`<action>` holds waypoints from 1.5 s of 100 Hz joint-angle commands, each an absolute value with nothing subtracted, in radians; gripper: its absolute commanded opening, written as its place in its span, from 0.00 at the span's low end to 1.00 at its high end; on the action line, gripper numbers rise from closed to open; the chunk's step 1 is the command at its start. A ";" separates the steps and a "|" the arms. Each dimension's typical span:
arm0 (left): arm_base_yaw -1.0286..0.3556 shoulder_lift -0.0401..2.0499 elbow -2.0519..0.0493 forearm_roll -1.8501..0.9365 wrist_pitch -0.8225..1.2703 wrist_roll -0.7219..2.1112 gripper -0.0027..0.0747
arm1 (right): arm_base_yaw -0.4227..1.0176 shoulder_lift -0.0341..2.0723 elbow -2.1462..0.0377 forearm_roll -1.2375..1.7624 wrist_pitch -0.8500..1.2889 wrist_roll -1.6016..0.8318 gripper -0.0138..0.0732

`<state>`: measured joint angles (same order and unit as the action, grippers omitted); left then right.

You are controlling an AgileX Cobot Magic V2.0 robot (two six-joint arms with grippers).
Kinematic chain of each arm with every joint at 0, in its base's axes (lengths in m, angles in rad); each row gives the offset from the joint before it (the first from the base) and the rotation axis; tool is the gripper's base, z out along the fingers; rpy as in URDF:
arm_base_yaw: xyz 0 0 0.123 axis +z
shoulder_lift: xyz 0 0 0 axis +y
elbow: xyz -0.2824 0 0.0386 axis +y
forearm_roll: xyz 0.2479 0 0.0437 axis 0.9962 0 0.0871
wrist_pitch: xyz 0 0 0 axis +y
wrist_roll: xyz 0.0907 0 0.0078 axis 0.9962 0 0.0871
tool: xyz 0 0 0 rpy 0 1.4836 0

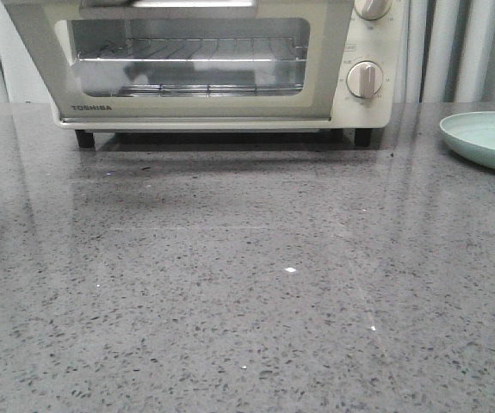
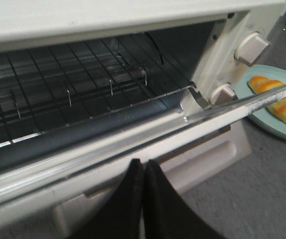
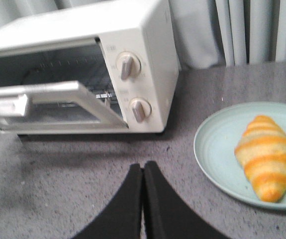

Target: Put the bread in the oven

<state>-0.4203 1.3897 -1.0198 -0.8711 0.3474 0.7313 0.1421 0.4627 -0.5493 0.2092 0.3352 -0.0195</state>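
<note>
The front view looks low and forward across a grey speckled stone table (image 1: 247, 301) to the cream-white boxy toaster oven (image 1: 368, 112) at the far edge, with the pale green round plate (image 1: 475, 138) cut off at far right. The left wrist view sits very close above the oven's partly lowered glass door (image 2: 133, 139), looking into the wire rack (image 2: 83, 84). The right wrist view looks from farther back and to the right, sharing oven, plate and the striped golden-orange croissant-shaped bread (image 3: 268, 155).
</note>
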 commanded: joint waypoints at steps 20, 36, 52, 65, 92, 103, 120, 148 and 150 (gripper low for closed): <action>-0.414 1.427 -0.957 -0.820 0.372 0.727 0.01 | 0.141 0.475 -0.641 0.218 0.243 -0.023 0.10; -0.414 1.427 -0.957 -0.820 0.396 0.727 0.01 | 0.141 0.475 -0.641 0.218 0.267 -0.023 0.10; -0.414 1.427 -0.957 -0.820 0.400 0.727 0.01 | 0.141 0.480 -0.641 0.218 0.234 -0.023 0.10; -0.414 1.427 -0.957 -0.820 0.459 0.727 0.01 | 0.141 0.490 -0.645 0.218 0.206 -0.023 0.10; -0.414 1.348 -0.957 -0.820 0.579 0.727 0.01 | 0.141 0.602 -0.775 0.136 0.270 -0.023 0.10; -0.414 1.257 -0.957 -0.820 0.579 0.727 0.01 | 0.139 0.683 -0.859 0.096 0.348 -0.023 0.10; -0.414 1.082 -0.957 -0.820 0.579 0.727 0.01 | 0.041 0.846 -0.966 0.087 0.445 -0.021 0.11; -0.414 0.808 -0.957 -0.832 0.590 0.727 0.01 | -0.194 1.102 -1.062 0.089 0.589 -0.012 0.41; -0.414 0.792 -0.957 -0.832 0.590 0.727 0.01 | -0.196 1.118 -1.064 0.089 0.598 -0.012 0.47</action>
<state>-0.4152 0.8691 -0.9233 -0.7836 0.6281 0.7313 -0.1642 1.0692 -1.0135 0.0966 0.6142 -0.0139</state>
